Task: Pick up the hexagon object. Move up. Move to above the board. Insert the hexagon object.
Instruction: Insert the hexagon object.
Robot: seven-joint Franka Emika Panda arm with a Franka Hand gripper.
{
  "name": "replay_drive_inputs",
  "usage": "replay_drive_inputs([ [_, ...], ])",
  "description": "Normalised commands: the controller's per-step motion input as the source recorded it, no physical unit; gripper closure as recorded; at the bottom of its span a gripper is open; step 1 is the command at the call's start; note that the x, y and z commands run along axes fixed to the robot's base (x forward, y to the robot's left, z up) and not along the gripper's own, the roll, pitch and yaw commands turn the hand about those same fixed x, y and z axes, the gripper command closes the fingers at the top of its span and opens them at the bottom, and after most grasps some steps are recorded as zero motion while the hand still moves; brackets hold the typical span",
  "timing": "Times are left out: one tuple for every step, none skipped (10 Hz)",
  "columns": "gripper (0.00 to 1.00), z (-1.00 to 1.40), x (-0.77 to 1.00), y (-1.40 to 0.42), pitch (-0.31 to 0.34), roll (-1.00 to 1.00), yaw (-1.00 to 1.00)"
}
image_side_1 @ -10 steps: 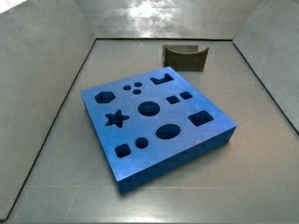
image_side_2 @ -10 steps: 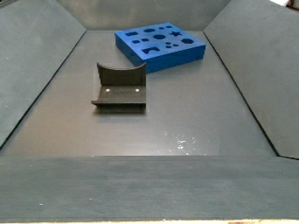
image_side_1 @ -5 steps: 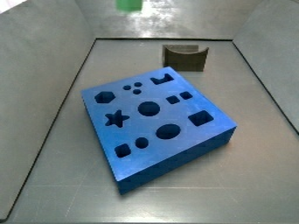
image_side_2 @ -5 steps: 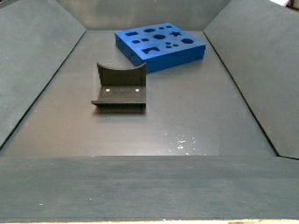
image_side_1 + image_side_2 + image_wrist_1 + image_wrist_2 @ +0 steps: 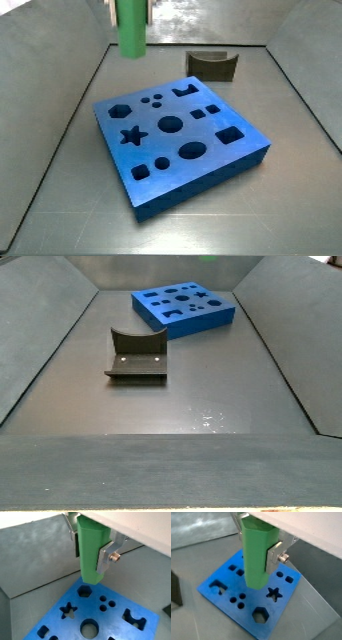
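My gripper [image 5: 90, 548] is shut on the bright green hexagon object [image 5: 91, 554], which hangs upright between the silver fingers [image 5: 107, 556] in both wrist views [image 5: 259, 559]. In a side view the peg [image 5: 131, 28] reaches down from the upper edge, well above the blue board [image 5: 201, 165]. The board's hexagon hole [image 5: 83, 590] lies just beyond the peg's lower end in a wrist view; it also shows in the side view [image 5: 120, 108] and another wrist view [image 5: 261, 615]. The board [image 5: 214, 322] shows far back in a side view where the gripper is out of view and only the peg's green tip shows at the upper edge.
The dark fixture [image 5: 136, 354] stands on the grey tray floor apart from the board, also seen behind it [image 5: 211, 64]. Sloped grey tray walls [image 5: 54, 90] surround the floor. The board's other cut-outs include a star [image 5: 131, 136] and circles [image 5: 171, 124].
The green peg has come down into the side view: absent one second ago, only its tip at the upper edge half a second ago, now a long stretch shows. Board and fixture have not moved.
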Motion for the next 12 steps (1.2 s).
replay_drive_inputs([
  [1.0,-0.05,0.0,0.0,0.0,0.0,0.0],
  [1.0,-0.73,-0.11,0.0,0.009,0.07,0.0],
  [1.0,-0.99,0.0,0.0,0.14,0.1,0.02],
  [1.0,-1.0,-0.14,0.0,0.029,0.0,0.11],
  [1.0,-1.0,-0.16,-0.07,0.0,-0.08,0.14],
  [1.0,-0.99,-0.23,-0.09,0.0,-0.09,0.19],
  [1.0,-1.0,-0.27,-0.16,0.0,-0.08,0.09],
  [1.0,-1.0,-0.03,-0.04,-0.011,0.0,0.46],
  [1.0,-0.94,-0.04,0.0,0.0,0.0,0.91],
  [1.0,-0.8,-0.06,-0.11,-0.02,0.0,0.78],
  [1.0,-0.06,-0.1,0.0,-0.2,0.0,0.16],
  [1.0,-0.02,0.0,0.0,0.0,0.0,0.0],
])
